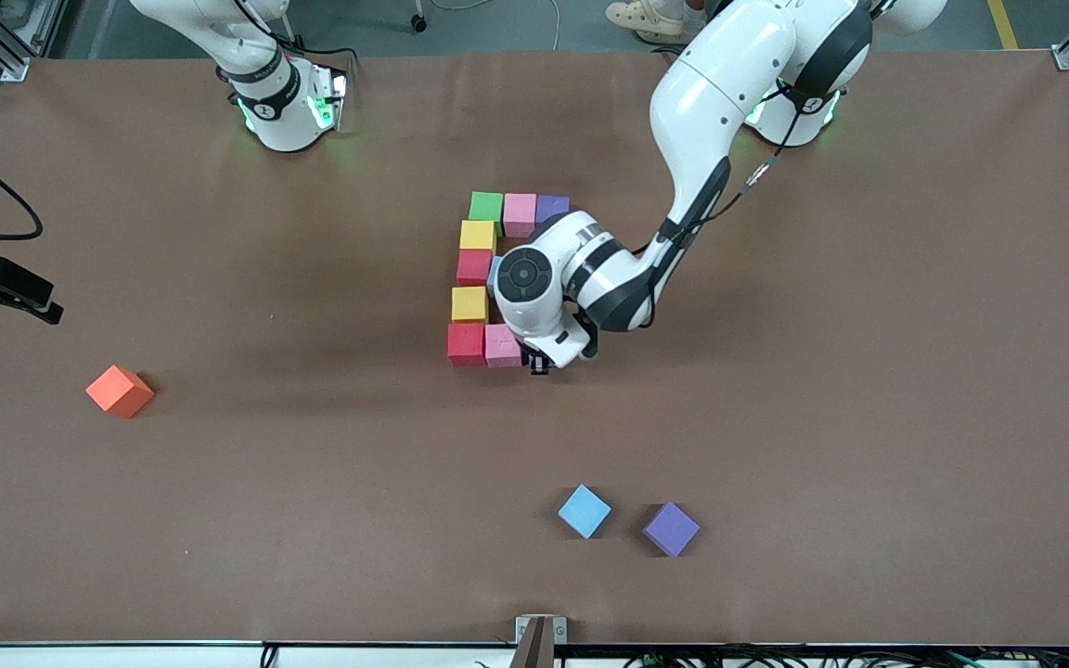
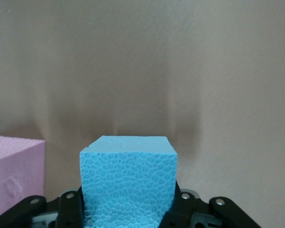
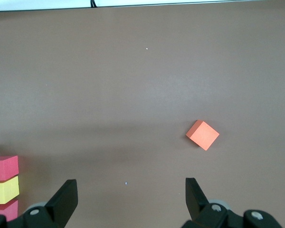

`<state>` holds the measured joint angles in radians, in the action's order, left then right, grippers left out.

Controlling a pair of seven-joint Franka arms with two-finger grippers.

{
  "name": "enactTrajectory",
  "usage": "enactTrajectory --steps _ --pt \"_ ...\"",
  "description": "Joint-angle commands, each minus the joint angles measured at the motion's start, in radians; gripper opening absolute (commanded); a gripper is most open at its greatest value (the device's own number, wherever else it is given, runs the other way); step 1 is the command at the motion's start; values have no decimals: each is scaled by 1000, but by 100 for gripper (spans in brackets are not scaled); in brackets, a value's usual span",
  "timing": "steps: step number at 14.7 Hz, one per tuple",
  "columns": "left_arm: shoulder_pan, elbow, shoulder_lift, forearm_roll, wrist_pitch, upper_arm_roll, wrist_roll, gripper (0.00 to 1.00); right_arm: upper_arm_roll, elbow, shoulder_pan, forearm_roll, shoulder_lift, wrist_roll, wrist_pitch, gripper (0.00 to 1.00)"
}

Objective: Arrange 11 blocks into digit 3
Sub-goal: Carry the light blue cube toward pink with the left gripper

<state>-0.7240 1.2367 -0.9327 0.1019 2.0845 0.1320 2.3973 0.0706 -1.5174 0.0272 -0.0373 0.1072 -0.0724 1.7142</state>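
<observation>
- Blocks form a partial figure at the middle of the tabletop [image 1: 869, 417]: a green block [image 1: 486, 208], a pink block [image 1: 520, 213] and a purple block [image 1: 551, 207] make the row nearest the arms' bases.
- From the green block a column runs toward the front camera: a yellow block [image 1: 478, 236], a red block [image 1: 474, 267], a second yellow block [image 1: 470, 303], then a second red block [image 1: 466, 343] at the corner.
- A second pink block [image 1: 502, 345] touches that corner red block, on the side toward the left arm's end of the tabletop.
- The left tool [image 2: 128, 216] is pinching a light blue block [image 2: 128, 183]; in its wrist view the second pink block sits just beside the held one, with a narrow gap between them.
- In the front view the left arm's wrist covers the inside of the figure and hides the held block; whether that block touches the tabletop cannot be told.
- A loose light blue block [image 1: 585, 510] and a loose purple block [image 1: 671, 528] lie side by side, well apart from the corner red block and nearer the front camera, both turned askew.
- An orange cube [image 1: 120, 391] lies well apart from the corner red block, toward the right arm's end of the tabletop.
- The right tool [image 3: 128, 202] waits with fingers spread wide; its wrist view takes in the orange cube and the edge of the column.
</observation>
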Motion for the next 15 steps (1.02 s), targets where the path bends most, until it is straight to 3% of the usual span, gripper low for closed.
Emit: enactTrajectory --steps 1,15 --pt "-26 3 3 28 -11 -8 8 12 0 -38 0 10 -34 -7 15 100" --pt "-38 0 -8 141 6 -12 2 12 0 -32 -3 13 -34 -7 13 100"
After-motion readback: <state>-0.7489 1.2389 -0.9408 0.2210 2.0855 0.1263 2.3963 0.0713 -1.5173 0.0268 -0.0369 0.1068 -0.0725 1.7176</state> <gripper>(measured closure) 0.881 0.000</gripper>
